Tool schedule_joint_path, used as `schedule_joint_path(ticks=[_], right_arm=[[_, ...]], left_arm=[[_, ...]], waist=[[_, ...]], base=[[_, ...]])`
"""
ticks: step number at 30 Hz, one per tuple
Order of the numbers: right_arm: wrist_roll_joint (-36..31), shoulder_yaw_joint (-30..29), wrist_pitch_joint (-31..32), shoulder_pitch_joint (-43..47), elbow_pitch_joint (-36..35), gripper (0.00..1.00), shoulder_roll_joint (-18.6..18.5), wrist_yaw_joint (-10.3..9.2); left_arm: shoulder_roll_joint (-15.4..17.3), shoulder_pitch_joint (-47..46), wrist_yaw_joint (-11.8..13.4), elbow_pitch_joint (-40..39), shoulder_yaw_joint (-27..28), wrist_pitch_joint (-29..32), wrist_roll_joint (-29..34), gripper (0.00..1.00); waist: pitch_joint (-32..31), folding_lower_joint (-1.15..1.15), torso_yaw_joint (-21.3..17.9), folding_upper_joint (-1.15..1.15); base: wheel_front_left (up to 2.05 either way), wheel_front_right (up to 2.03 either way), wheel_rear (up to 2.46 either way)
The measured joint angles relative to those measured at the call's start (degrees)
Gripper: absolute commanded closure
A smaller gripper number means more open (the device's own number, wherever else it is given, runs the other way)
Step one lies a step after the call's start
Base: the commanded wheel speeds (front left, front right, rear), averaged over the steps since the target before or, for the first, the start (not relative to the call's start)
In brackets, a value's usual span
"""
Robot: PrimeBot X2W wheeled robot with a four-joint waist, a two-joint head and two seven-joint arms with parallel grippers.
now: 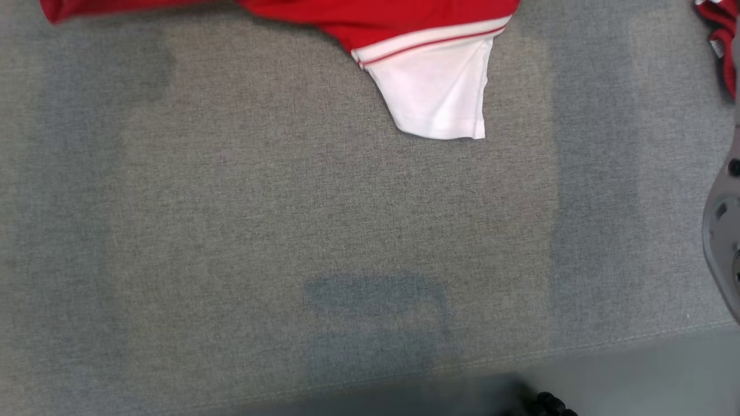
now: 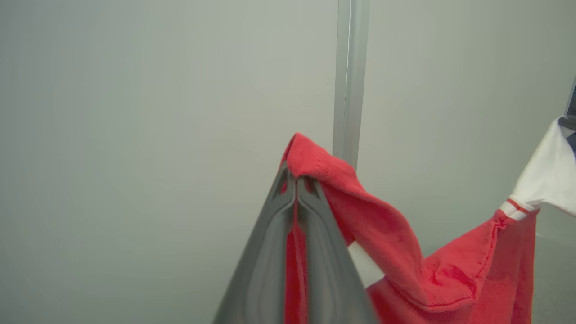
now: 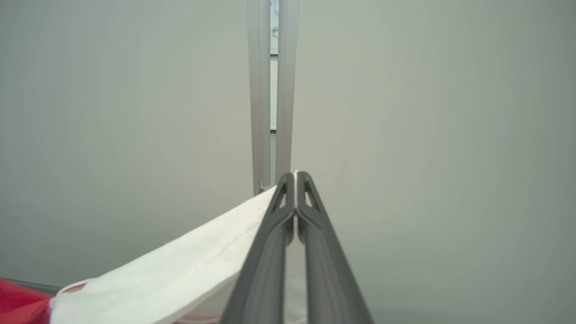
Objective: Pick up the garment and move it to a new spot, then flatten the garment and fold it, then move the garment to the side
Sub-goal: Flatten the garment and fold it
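Bench (image 1: 231,219) with a grey woven cover spreads under the head camera, its near edge showing low down. Next biggest is the garment (image 1: 416,26): red, with a white sleeve (image 1: 442,98) set off by thin red and white stripes. It's up along the top of that view, over the far part of the bench, and I can't tell if the sleeve touches the cover. A pale robot arm part (image 1: 722,231) sits at the right edge. Left gripper (image 2: 296,176) is clamped tight on a red fold of the garment, and right gripper (image 3: 294,177) is pinched closed on a white hemmed edge of it.
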Motion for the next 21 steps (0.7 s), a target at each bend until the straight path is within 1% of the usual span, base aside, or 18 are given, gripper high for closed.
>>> schedule_joint_path(ticks=[4, 8, 11, 13, 15, 16, 18, 21], right_arm=[[-6.41, -5.36, -5.25, -6.62, 3.22, 1.00, 0.51, 0.00], [-13.18, -10.79, -9.46, -12.23, 5.70, 1.00, 1.16, 0.00], [-17.33, -13.81, -12.52, -15.24, 7.22, 1.00, 2.01, 0.00], [-19.57, -15.88, -14.32, -16.78, 8.20, 1.00, 2.49, 0.00], [-21.82, -17.74, -16.07, -18.94, 8.46, 1.00, 2.61, 0.00], [-21.82, -17.74, -16.07, -18.94, 8.46, 1.00, 2.61, 0.00], [-24.02, -19.03, -17.50, -20.61, 8.36, 1.00, 2.77, 0.00], [-24.94, -20.59, -18.48, -22.46, 9.09, 1.00, 3.16, 0.00]], left_arm=[[-0.74, -6.12, 0.14, 2.90, 1.99, -4.27, 0.01, 1.00], [-2.07, -10.05, 0.79, 6.09, 3.45, -8.40, 0.20, 1.00], [-3.07, -12.28, 0.97, 8.65, 4.81, -12.40, -0.07, 1.00], [-4.08, -12.54, 1.35, 10.11, 5.64, -13.95, -0.42, 1.00], [-5.08, -13.39, 1.43, 10.93, 6.59, -15.16, -0.82, 1.00], [-5.08, -13.39, 1.43, 10.93, 6.59, -15.16, -0.82, 1.00], [-5.78, -14.09, 1.43, 11.33, 7.42, -16.00, -1.24, 1.00], [-6.55, -14.06, 1.34, 12.26, 7.99, -16.29, -1.96, 1.00]], waist=[[3.06, 0.00, -0.43, 0.00], [4.02, 0.00, -0.33, 0.00], [3.29, -0.01, -0.12, 0.00], [2.36, -0.01, 0.03, 0.00], [1.26, -0.01, 0.32, 0.00], [1.26, -0.01, 0.32, 0.00], [0.24, -0.02, 0.65, 0.00], [-0.59, -0.02, 1.33, 0.00]], base=[[0.00, 0.00, 0.00], [0.00, 0.00, 0.00], [0.00, 0.00, 0.00], [0.00, 0.00, 0.00], [0.00, 0.00, 0.00], [0.00, 0.00, 0.00], [0.00, 0.00, 0.00], [0.00, 0.00, 0.00]])
